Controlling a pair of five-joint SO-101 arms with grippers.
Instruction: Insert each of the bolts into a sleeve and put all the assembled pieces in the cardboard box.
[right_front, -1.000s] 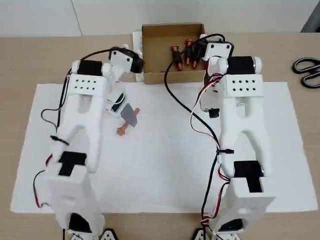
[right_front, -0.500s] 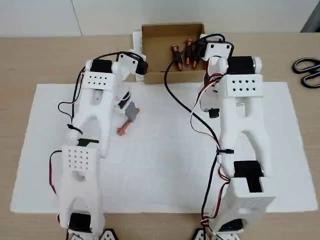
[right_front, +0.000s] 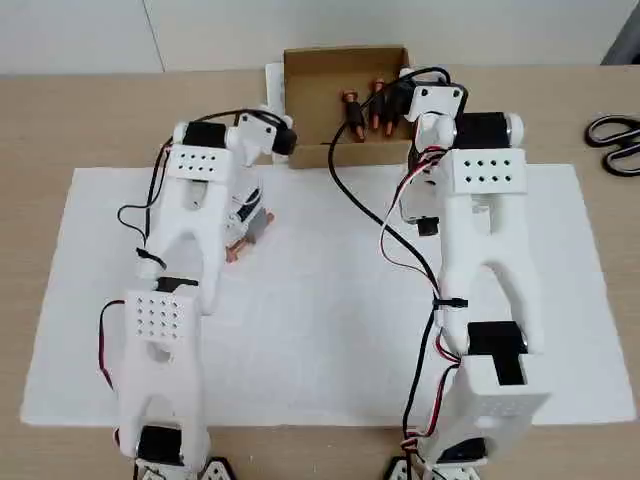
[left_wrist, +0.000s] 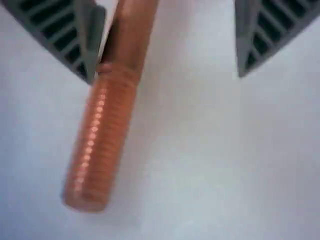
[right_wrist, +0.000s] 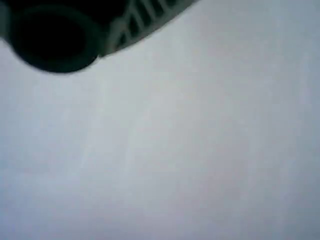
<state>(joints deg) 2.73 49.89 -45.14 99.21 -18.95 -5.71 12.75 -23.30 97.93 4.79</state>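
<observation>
A copper-coloured threaded bolt piece (left_wrist: 102, 135) lies on the white mat between my left gripper's (left_wrist: 166, 77) open grey fingers (left_wrist: 65, 30), its upper part against one of them. From above, that bolt piece (right_front: 238, 248) sits left of the mat's centre, and the left gripper (right_front: 252, 225) points down over its far end. The cardboard box (right_front: 300, 100) stands at the back centre and holds several copper pieces (right_front: 372, 108). My right arm (right_front: 480, 170) is folded near the box's right front corner, with its wrist looking down at bare mat past a dark part (right_wrist: 50, 40).
The white mat (right_front: 320, 350) covers most of the wooden table. Black-handled scissors (right_front: 615, 140) lie off the mat at the far right. Black cables (right_front: 345, 190) run from the box area across the mat's middle toward the right arm.
The left arm changed posture and its gripper came down around the bolt piece, which now lies slightly further left. The right arm has not moved.
</observation>
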